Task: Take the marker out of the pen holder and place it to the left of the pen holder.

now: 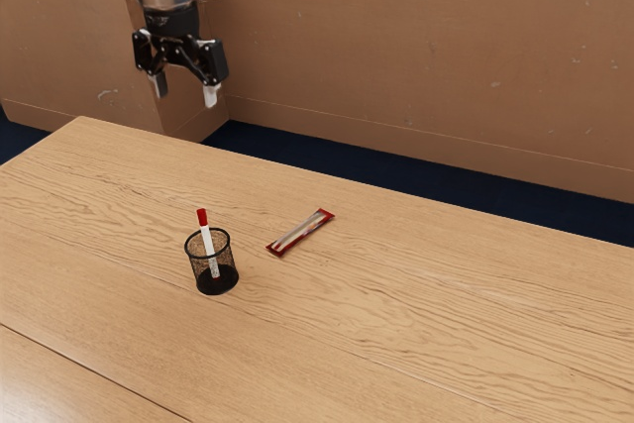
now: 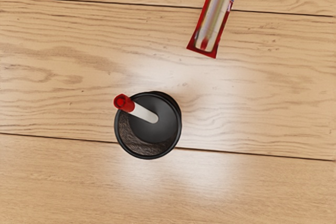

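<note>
My gripper hangs high at the exterior view's upper left, well above the table, its two fingers apart with nothing between them. The black mesh pen holder stands upright on the table, far below the hand. Inside it leans the white marker, red cap up and poking out over the rim. From above, the wrist view gives the round pen holder with the marker tilted across it, its red end over the rim.
A flat red-edged packet lies on the wooden table, a short distance from the pen holder and not touching it. The same packet is in the wrist view. Behind the table rises a brown wall.
</note>
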Action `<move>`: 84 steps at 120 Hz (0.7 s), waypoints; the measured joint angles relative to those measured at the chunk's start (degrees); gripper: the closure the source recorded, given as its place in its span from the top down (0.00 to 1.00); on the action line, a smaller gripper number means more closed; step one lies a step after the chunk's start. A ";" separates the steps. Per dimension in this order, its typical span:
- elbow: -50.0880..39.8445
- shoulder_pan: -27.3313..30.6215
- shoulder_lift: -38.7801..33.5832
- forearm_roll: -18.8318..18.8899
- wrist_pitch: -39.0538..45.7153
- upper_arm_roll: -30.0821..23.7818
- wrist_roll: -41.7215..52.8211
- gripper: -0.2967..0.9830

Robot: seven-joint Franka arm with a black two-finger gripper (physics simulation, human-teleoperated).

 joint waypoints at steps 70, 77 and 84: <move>0.65 0.00 17.25 -2.54 4.94 1.28 -1.70 0.77; -0.35 0.02 18.06 -3.15 6.40 1.33 -1.88 0.77; -2.15 0.60 18.05 -3.91 7.64 1.42 -2.09 0.77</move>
